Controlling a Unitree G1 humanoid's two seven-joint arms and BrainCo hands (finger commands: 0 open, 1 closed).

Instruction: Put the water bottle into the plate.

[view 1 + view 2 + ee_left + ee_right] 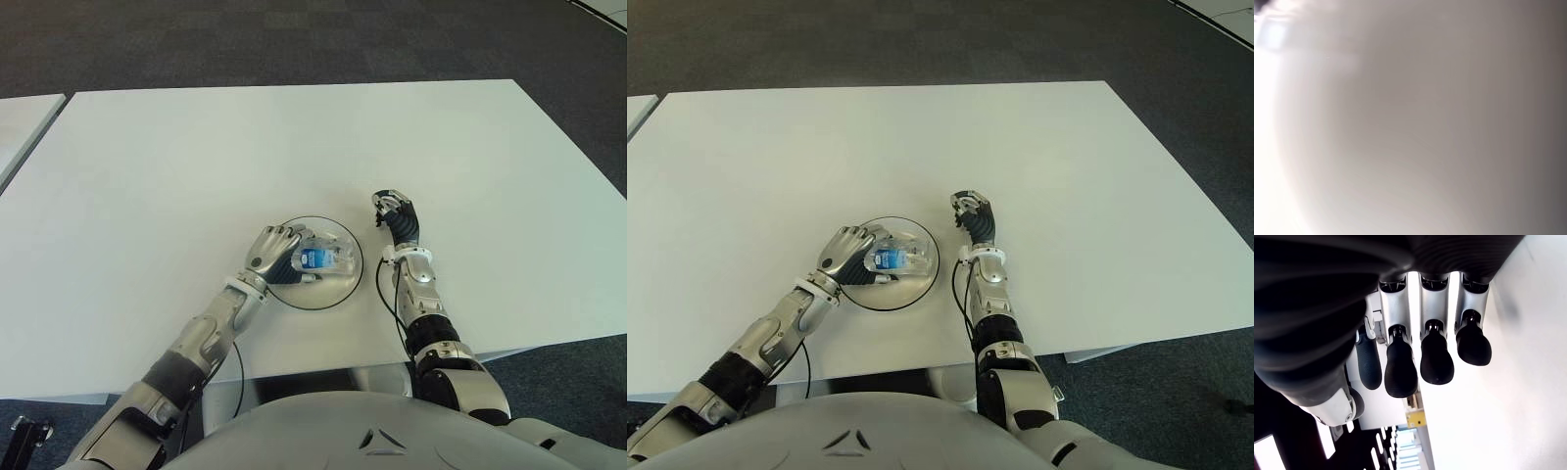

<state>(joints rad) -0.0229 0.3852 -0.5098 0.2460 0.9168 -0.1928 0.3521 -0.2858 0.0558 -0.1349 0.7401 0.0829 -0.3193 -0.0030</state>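
Observation:
A small clear water bottle with a blue label lies on its side inside the round transparent plate near the table's front edge. My left hand reaches over the plate's left rim, its fingers curled round the bottle. The left wrist view shows only a pale blur. My right hand shows on the white table just right of the plate, apart from it. Its fingers are curled and hold nothing.
The white table stretches wide beyond and to both sides of the plate. A second white table's corner shows at the far left. Dark carpet lies beyond the table.

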